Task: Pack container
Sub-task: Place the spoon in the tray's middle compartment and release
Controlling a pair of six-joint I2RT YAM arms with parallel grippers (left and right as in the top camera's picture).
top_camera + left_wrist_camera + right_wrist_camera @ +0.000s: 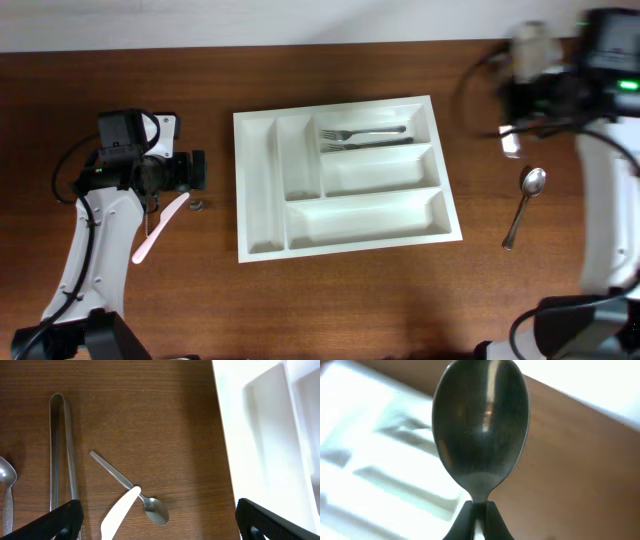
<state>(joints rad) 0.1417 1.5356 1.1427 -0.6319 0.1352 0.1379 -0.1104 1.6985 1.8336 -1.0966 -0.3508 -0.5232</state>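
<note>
The white five-compartment container (262,190) lies mid-table, with two forks (362,138) in its top right compartment. My left gripper (196,170) is open left of it, above a small metal spoon (131,486) and a white plastic knife (119,516); the fingers (161,524) straddle both without touching. The container's left wall shows in the left wrist view (260,435). My right gripper (479,510) is shut on the neck of a metal spoon (480,430), held in the air right of the container (375,465). In the overhead view that arm (522,92) is blurred.
Metal tongs (62,450) and another spoon (7,491) lie left of the small spoon. The plastic knife also shows in the overhead view (160,228). A further spoon (524,206) lies on the table at the right.
</note>
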